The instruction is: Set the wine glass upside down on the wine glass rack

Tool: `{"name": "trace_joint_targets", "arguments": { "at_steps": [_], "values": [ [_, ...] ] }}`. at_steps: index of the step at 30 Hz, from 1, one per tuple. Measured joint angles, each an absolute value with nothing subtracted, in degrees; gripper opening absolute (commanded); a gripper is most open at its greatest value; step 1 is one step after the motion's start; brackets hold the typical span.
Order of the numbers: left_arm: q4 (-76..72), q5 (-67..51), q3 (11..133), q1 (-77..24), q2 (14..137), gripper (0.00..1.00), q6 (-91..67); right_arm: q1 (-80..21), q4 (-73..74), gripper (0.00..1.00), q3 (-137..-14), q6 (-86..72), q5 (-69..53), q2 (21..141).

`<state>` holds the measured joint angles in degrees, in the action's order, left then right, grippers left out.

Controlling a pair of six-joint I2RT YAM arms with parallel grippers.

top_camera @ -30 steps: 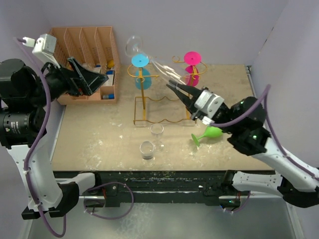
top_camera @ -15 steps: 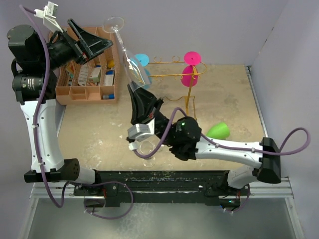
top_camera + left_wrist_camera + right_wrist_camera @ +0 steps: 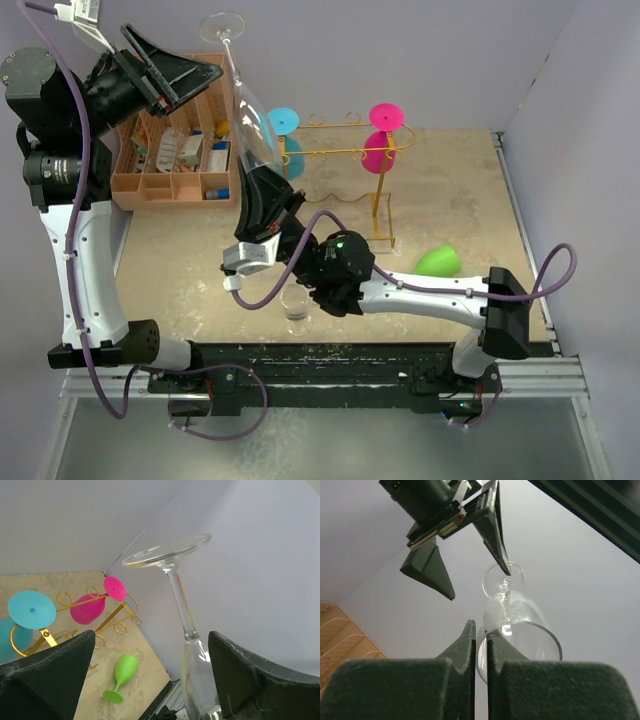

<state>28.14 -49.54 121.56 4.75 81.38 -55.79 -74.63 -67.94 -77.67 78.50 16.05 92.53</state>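
A clear wine glass (image 3: 246, 112) is held high over the table, foot up and bowl down, tilted. My right gripper (image 3: 262, 182) is shut on the bowl's rim (image 3: 520, 626), one finger inside and one outside. My left gripper (image 3: 192, 72) stands open at the level of the stem. In the left wrist view the stem (image 3: 176, 591) lies between its wide fingers (image 3: 60, 665), nearer the right one, and touches neither. The golden wire wine glass rack (image 3: 340, 150) stands on the table behind, with a blue glass (image 3: 283, 122) and a pink glass (image 3: 384, 117) hanging upside down on it.
A peach slotted organizer (image 3: 180, 150) with small items sits at the back left. A green glass (image 3: 437, 262) lies on its side at the right. A small clear glass (image 3: 296, 303) stands near the front edge, under the right arm.
The right arm has moved to the left, still holding the clear glass high. The left arm has risen, bringing its open gripper beside the stem.
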Motion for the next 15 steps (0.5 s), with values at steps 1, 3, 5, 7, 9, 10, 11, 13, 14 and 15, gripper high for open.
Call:
{"name": "trace_joint_targets", "arguments": {
  "at_steps": [1, 3, 5, 7, 9, 10, 11, 13, 14, 15],
  "values": [
    [28.0, -49.5, 121.6, 4.7, 81.4, 0.95, -55.9, -74.6, -68.2, 0.0, -78.3, 78.8, 16.0, 93.3],
    [27.8, -49.5, 121.6, 4.4, 81.4, 0.93, -55.9, -74.6, -68.4, 0.0, -79.0, 79.1, 16.0, 94.5],
    [27.8, -49.5, 121.6, 4.0, 81.4, 0.91, -55.9, -74.6, -68.4, 0.0, -79.4, 79.2, 16.0, 95.7],
    [27.8, -49.5, 121.6, 3.6, 81.6, 0.88, -55.9, -74.6, -68.4, 0.0, -79.8, 79.3, 15.9, 96.8],
    [27.7, -49.5, 121.6, 3.3, 81.7, 0.87, -55.9, -74.6, -68.4, 0.0, -80.1, 79.3, 15.7, 97.8],
    [27.7, -49.5, 121.6, 3.2, 81.8, 0.86, -56.0, -74.6, -68.4, 0.0, -80.2, 79.3, 15.7, 98.3],
    [27.7, -49.5, 121.6, 2.9, 81.8, 0.83, -55.9, -74.6, -68.3, 0.0, -80.2, 79.3, 15.6, 98.6],
    [27.7, -49.5, 121.6, 2.7, 81.9, 0.75, -55.9, -74.6, -68.2, 0.0, -80.6, 79.3, 15.5, 99.2],
    [27.7, -49.5, 121.6, 2.5, 81.9, 0.7, -55.9, -74.6, -68.2, 0.0, -80.7, 79.3, 15.5, 99.4],
    [27.6, -49.5, 121.6, 2.4, 81.9, 0.61, -55.9, -74.6, -68.2, 0.0, -80.8, 79.3, 15.5, 99.5]
  ]
}}
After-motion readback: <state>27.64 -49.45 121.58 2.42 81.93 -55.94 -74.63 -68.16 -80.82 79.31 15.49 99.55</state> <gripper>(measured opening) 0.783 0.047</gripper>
